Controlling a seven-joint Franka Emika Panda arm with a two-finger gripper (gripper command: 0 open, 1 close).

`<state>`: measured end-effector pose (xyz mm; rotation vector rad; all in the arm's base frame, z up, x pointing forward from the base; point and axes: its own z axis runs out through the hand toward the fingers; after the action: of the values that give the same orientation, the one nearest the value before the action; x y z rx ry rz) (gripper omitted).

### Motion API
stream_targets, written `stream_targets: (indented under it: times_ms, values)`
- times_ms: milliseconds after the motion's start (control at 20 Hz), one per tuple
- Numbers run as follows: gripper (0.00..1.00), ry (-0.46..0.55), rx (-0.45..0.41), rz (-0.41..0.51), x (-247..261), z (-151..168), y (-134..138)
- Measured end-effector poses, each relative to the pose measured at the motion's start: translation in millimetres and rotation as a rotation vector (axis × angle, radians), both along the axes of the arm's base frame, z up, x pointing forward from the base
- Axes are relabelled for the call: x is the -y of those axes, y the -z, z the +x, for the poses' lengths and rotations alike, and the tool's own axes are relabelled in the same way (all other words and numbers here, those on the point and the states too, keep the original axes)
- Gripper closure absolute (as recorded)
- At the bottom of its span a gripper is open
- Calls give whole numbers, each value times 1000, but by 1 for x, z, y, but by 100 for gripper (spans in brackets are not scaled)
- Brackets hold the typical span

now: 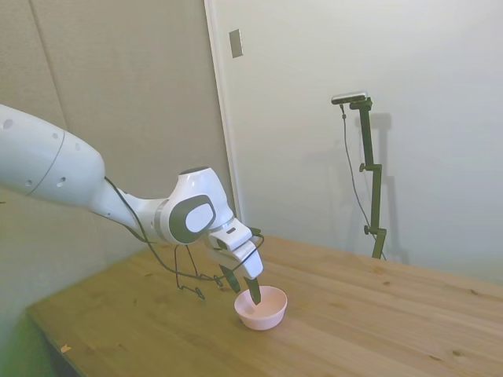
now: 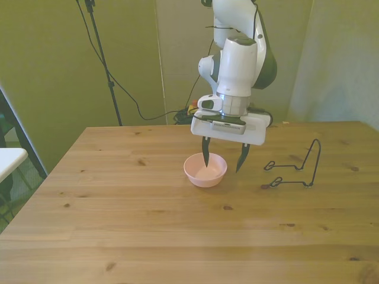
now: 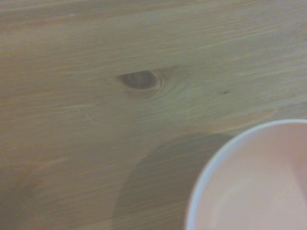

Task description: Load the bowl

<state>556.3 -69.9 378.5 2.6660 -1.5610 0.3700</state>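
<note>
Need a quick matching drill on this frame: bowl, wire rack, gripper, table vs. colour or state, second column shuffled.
Things:
1. bowl
2. wire rack
3. gripper
4. table

Descriptions:
A. open, one finger over the bowl, the other outside its rim
B. pale pink, upright, nothing in it
C. wooden, with dark knots
D. thin dark wire, standing to the front view's right of the bowl

Pairs: 1-B, 2-D, 3-A, 4-C

Thin dark wire rack (image 2: 294, 167) stands upright on the wooden table (image 2: 148, 225) — a knot (image 3: 140, 80) shows.
</note>
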Motion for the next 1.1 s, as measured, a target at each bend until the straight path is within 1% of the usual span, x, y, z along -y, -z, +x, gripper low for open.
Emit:
stream_targets:
  times_ms: [50,100,300,800,1100]
  values:
    - [0,-2,-6,0,-1,2,5]
    - [100,-5,-10,1,-2,4,10]
    - [100,-4,-23,1,-2,8,22]
    - [100,9,-22,22,-3,9,22]
    - [100,-2,-21,63,-3,9,22]
